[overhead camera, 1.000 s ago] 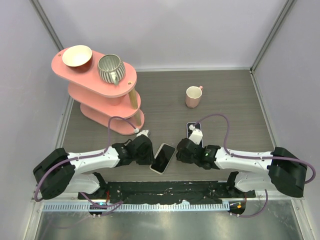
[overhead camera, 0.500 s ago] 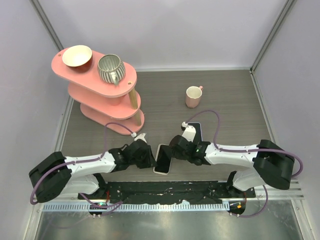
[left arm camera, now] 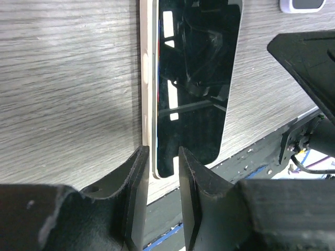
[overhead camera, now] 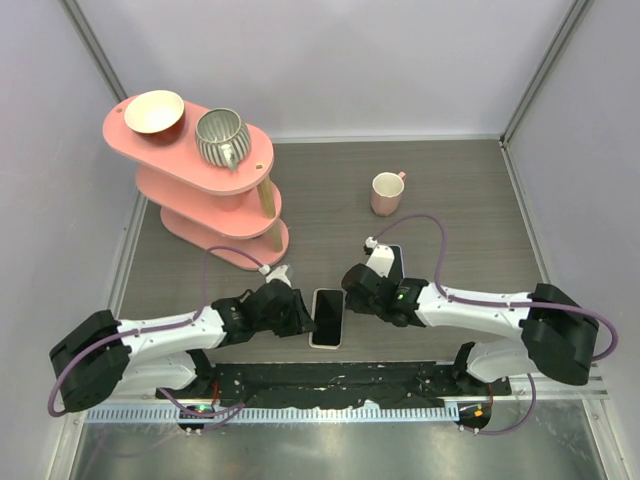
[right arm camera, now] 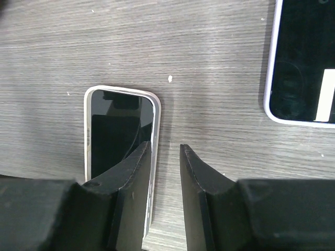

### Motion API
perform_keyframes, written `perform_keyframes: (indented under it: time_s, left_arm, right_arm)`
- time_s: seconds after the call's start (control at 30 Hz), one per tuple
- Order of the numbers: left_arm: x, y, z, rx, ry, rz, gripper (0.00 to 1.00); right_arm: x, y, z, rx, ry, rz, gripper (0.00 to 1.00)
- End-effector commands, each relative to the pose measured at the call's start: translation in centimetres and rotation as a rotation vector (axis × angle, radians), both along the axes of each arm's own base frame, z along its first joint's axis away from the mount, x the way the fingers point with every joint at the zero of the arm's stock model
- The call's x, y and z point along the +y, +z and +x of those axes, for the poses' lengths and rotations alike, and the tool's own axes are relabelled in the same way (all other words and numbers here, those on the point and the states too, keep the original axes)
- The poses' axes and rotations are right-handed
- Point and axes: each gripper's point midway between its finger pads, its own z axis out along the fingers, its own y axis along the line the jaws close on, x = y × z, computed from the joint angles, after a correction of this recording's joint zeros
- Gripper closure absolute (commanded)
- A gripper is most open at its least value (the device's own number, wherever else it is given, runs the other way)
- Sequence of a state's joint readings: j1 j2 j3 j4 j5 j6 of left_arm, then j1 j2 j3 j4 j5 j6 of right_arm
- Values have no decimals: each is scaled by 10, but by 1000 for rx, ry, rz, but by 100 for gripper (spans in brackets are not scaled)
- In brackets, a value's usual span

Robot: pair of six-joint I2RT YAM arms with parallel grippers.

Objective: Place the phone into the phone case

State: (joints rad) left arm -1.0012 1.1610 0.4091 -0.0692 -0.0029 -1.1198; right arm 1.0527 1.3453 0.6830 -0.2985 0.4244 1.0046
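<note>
Phone: the phone (overhead camera: 328, 317) lay flat on the desk (overhead camera: 470, 200), glass up, near the front edge between the two arms.
Long axis: it ran near to far, with the far end leaning slightly right.
Left tool: the left tool (left arm camera: 161, 154) sat at the phone's left long edge. Its fingers were a narrow gap apart and clamped on nothing, one by the pale rim and the other over the glass.
Right tool: the right tool (right arm camera: 166, 149) was at the phone's far right corner. Its fingers were likewise a narrow gap apart and gripped nothing, one over the rim and the other over bare desk.
Second phone: a second phone lay right of and beyond the phone, apart from it.
Top view only: the phone's whole outline showed, but the right arm hid part of the second phone.
Left wrist only: side buttons on the cream edge and reflections in the glass.
Right wrist only: the phone's rounded end and the second phone's pale rim and dark glass.
Farther off: a pink mug (overhead camera: 386, 193) stood well beyond, and a pink shelf (overhead camera: 190, 170) stood at far left.
</note>
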Motion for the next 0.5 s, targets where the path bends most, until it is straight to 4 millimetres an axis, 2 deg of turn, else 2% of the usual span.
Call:
perform_keyframes:
  time_s: [0.0,0.1,0.23,0.33,0.37,0.4,0.47]
  left_arm:
    - [7,25,17,-93,68,12,69]
    - [19,28,21,-115,89,59,73]
    - [32,15,25,-86,110,121,81]
    - [33,11,28,-78,106,155,89]
    - [31,12,30,-78,106,155,97]
    - [30,9,30,-70,104,165,100]
    - [25,8,32,-67,97,165,100]
  right_arm:
    - [-7,24,2,-28,-24,16,67]
    - [-13,15,-6,4,-26,12,69]
    - [-16,-4,-14,57,-23,-16,73]
    - [-9,-14,-17,88,-8,-11,78]
    - [-5,-14,-16,87,-5,1,78]
    - [-2,-14,-16,90,-1,7,78]
    - [3,-18,-17,97,8,0,78]
